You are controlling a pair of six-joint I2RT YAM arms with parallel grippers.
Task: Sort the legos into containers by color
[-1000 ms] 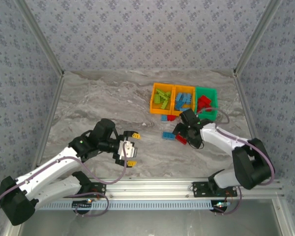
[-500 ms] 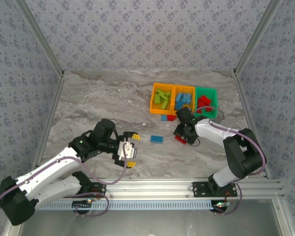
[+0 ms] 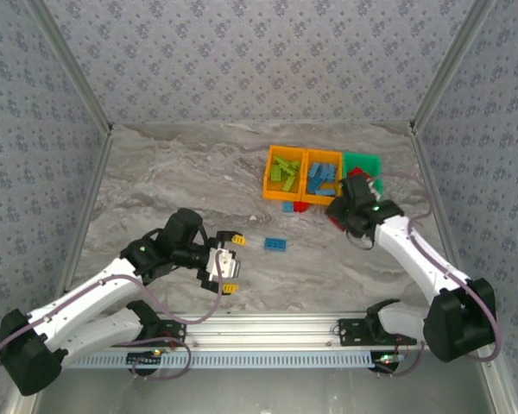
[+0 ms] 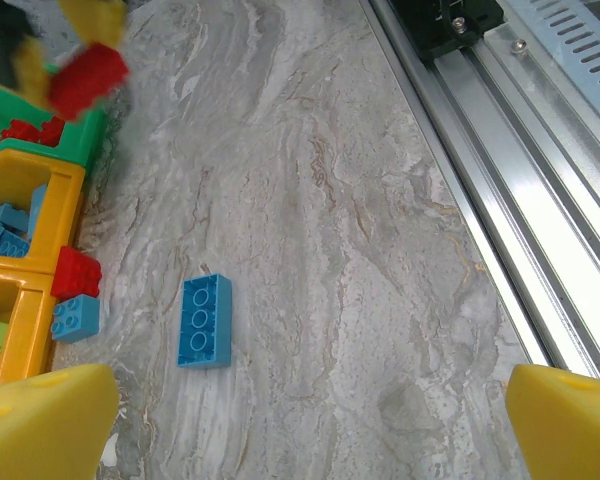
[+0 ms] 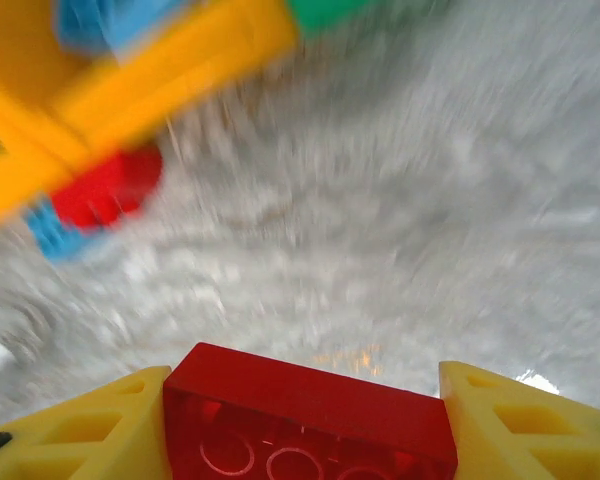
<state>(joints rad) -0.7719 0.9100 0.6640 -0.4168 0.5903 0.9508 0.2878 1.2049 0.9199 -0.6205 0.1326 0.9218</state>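
We record the right gripper [image 5: 305, 425] clamped on a red brick [image 5: 310, 400], just in front of the bins. The left gripper [image 3: 230, 261] hovers well above the table [image 3: 173, 172], jaws spread wide with nothing between them. A blue brick [image 4: 205, 320] lies flat on the table between the two grippers. A second red brick [image 4: 76, 272] and a small blue brick [image 4: 74, 318] lie against the orange bins [image 3: 304, 172]. The green bin [image 3: 363, 156] holds red bricks.

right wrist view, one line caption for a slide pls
Right gripper clamps a red lego between its yellow fingers, orange bin blurred beyond.
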